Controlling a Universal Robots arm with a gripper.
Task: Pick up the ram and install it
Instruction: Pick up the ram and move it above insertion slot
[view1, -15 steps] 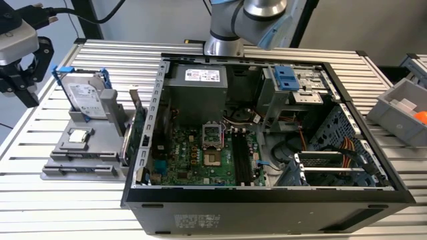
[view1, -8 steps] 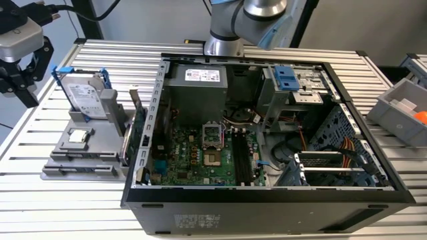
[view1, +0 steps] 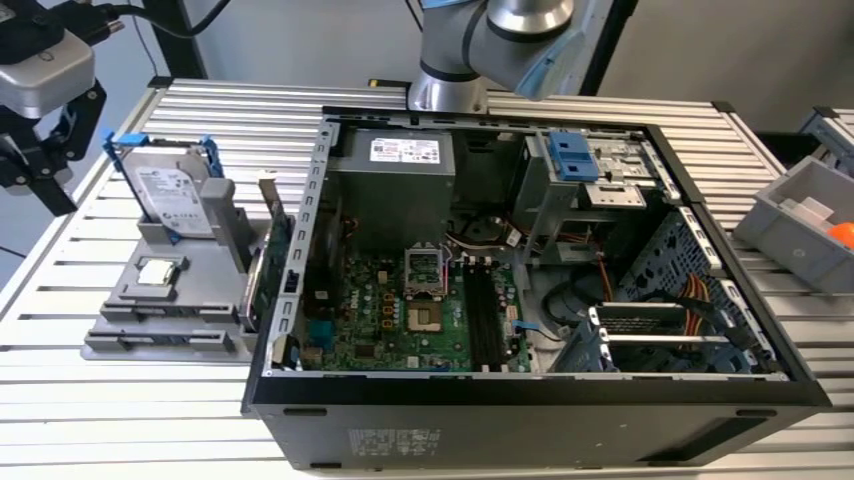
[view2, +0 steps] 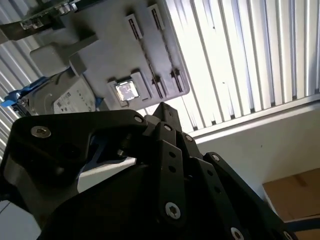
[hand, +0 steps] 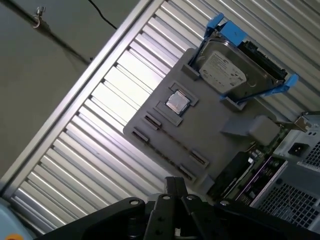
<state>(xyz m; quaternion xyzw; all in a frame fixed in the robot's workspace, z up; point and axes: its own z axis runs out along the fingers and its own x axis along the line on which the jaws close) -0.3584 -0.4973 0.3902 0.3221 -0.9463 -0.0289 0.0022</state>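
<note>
My gripper (view1: 51, 198) hangs over the slatted table at the exterior view's far left, beside the hard drive and well away from the open computer case (view1: 534, 390). In both wrist views its black fingers (hand: 175, 186) (view2: 162, 109) meet at a point with nothing between them. Below it is the grey parts holder (hand: 210, 130) (view2: 105, 55) (view1: 147, 305), whose narrow end slots (hand: 152, 122) hold thin ram sticks, seen edge-on. The long black motherboard slots (view1: 481, 322) run along the board inside the case.
On the holder stand a hard drive in a blue caddy (view1: 171, 195) (hand: 230, 70), a small silver chip (view1: 158, 270) (hand: 176, 102) and a green expansion card (view1: 274, 250) next to the case wall. A grey bin (view1: 801, 215) sits at the exterior view's right.
</note>
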